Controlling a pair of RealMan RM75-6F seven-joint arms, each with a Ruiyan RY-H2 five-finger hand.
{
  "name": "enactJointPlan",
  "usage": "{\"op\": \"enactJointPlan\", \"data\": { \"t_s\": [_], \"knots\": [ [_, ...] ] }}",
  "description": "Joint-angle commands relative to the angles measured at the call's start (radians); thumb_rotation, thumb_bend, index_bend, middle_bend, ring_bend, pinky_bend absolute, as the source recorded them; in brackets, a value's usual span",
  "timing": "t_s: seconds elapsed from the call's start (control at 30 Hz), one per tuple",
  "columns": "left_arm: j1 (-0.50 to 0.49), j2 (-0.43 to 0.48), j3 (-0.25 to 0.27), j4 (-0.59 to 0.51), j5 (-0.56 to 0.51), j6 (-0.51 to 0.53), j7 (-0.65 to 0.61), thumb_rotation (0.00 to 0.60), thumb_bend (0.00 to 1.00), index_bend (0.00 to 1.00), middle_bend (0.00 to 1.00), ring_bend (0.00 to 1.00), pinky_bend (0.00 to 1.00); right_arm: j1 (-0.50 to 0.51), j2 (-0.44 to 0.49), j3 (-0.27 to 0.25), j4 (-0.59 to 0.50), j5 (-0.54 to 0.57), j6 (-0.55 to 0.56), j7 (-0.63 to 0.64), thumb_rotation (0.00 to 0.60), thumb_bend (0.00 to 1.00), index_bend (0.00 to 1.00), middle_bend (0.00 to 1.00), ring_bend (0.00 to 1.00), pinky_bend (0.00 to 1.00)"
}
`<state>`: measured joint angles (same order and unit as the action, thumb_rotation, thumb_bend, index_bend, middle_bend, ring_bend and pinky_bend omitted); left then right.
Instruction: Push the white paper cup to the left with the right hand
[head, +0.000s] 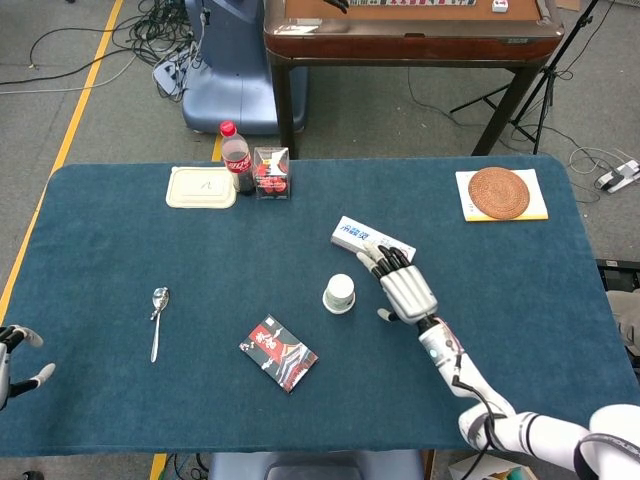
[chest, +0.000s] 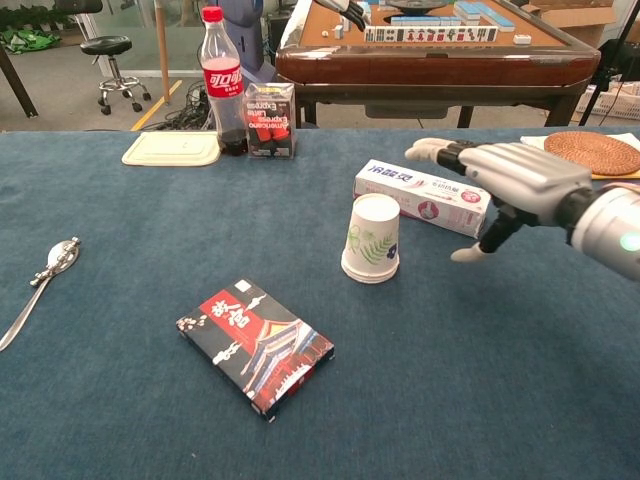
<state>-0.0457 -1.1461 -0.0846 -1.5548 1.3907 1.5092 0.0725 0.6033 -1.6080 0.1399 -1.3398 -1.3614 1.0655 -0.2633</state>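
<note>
- Currently, the white paper cup (head: 340, 294) (chest: 372, 238) is seen standing upside down on the blue bench (head: 120, 390) (chest: 120, 420), near the middle, with a leaf print on its side.
- The right hand (head: 402, 289) (chest: 510, 185) is held just to the right of the cup, apart from it; its fingers are stretched out flat and nothing is held.
- A long toothpaste box (head: 371, 240) (chest: 424, 196) is noted lying behind the cup, partly under the right hand's fingertips in the head view.
- The left hand (head: 12, 352) is seen only at the bench's left edge, fingers apart, holding nothing.
- A dark patterned packet (head: 278, 354) (chest: 256, 344) lies in front of the cup, to its left.
- A spoon (head: 158, 320) (chest: 40, 285) is recorded far to the left.
- A cola bottle (head: 236, 158) (chest: 222, 80), a flat lidded tray (head: 201, 187) (chest: 172, 148) and a small clear box (head: 271, 173) (chest: 270, 120) stand at the far edge.
- A round woven mat (head: 498, 193) (chest: 596, 152) lies at the far right corner.
</note>
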Motion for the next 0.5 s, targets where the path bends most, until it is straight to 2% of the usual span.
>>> {"op": "enactJointPlan", "data": {
  "t_s": [0.03, 0.2, 0.3, 0.5],
  "knots": [
    [0.0, 0.0, 0.001, -0.007, 0.005, 0.004, 0.013, 0.6, 0.04, 0.53, 0.45, 0.35, 0.51, -0.09, 0.165, -0.057, -0.189, 0.026, 0.073, -0.144, 0.6, 0.0, 0.0, 0.01, 0.0, 0.1],
    [-0.001, -0.002, 0.004, -0.018, 0.016, 0.011, 0.033, 0.6, 0.04, 0.53, 0.45, 0.35, 0.51, -0.19, 0.334, -0.105, -0.379, 0.066, 0.18, -0.274, 0.6, 0.0, 0.0, 0.03, 0.0, 0.1],
    [-0.003, 0.0, 0.005, -0.023, 0.019, 0.009, 0.034, 0.6, 0.04, 0.53, 0.45, 0.35, 0.51, -0.251, 0.401, -0.13, -0.434, 0.074, 0.246, -0.281, 0.6, 0.0, 0.01, 0.05, 0.0, 0.1],
    [-0.003, 0.004, 0.011, -0.035, 0.038, 0.014, 0.034, 0.6, 0.04, 0.53, 0.45, 0.35, 0.51, -0.351, 0.484, -0.165, -0.485, 0.126, 0.331, -0.291, 0.6, 0.0, 0.1, 0.08, 0.0, 0.1]
  ]
}}
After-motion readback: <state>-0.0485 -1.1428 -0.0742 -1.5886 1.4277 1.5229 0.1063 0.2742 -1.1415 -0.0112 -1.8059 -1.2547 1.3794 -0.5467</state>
